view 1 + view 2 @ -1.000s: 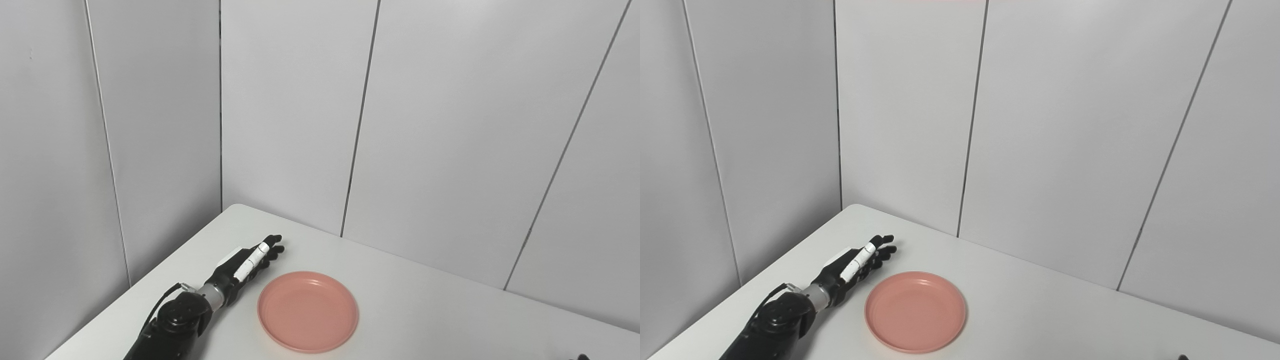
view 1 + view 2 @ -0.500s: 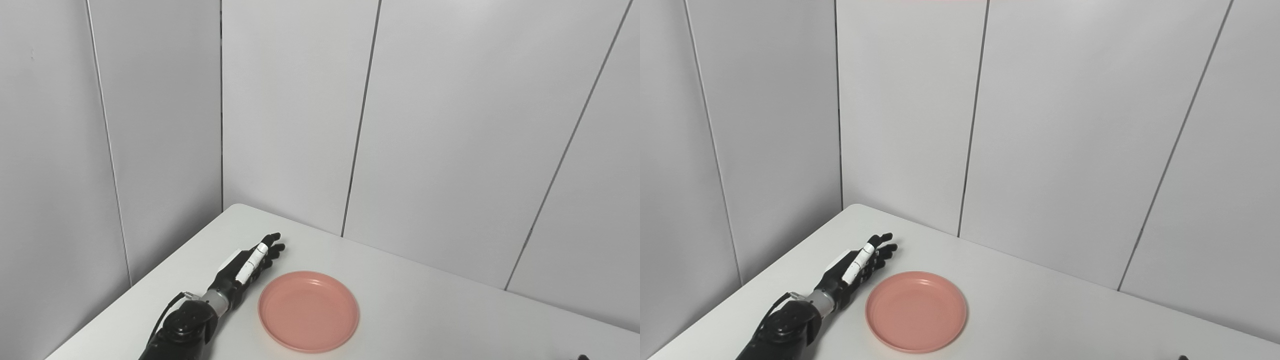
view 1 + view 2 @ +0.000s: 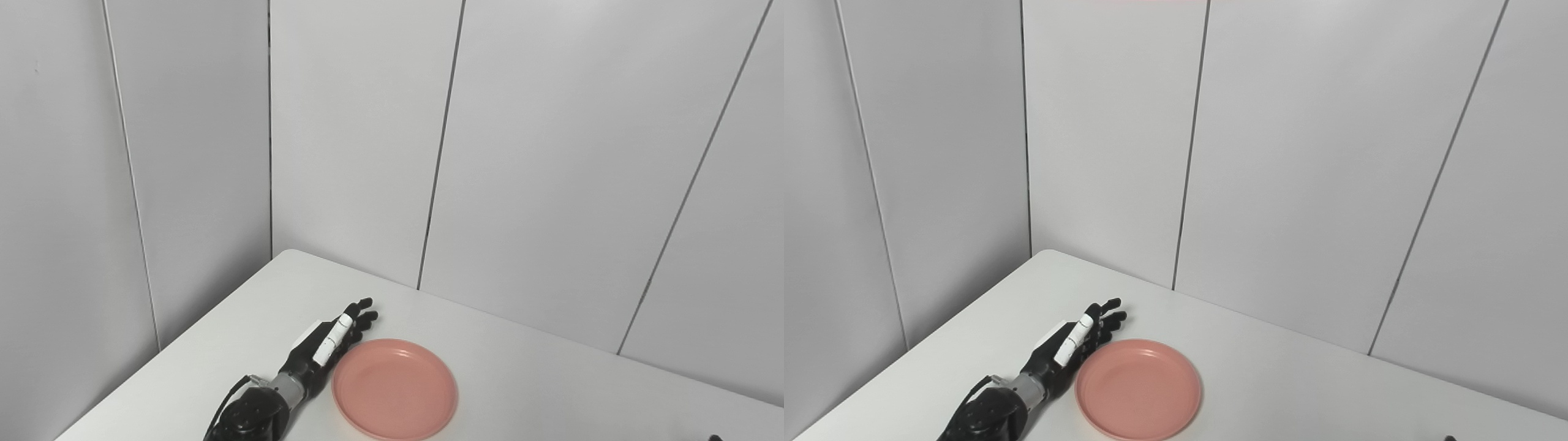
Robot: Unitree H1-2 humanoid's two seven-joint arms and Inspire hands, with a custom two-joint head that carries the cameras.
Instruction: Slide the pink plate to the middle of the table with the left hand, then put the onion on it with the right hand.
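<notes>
Plate: the pink plate (image 3: pixel 395 389) lies flat on the white table (image 3: pixel 551 380), left of the table's middle, near the front edge
Left hand: the left hand (image 3: pixel 331 343) lies with fingers stretched and apart, holding nothing, its side against the plate's left rim
Right hand: only a dark tip shows at the lower right corner; cannot tell its state
Onion: not in view
Progress: the slide looks under way, not finished; placing the onion is all still to do

One pink plate (image 3: pixel 395 389) is sitting on one white table (image 3: pixel 551 380) (the onion is out of view), and one left hand (image 3: pixel 327 346) is lying alongside it.
</notes>
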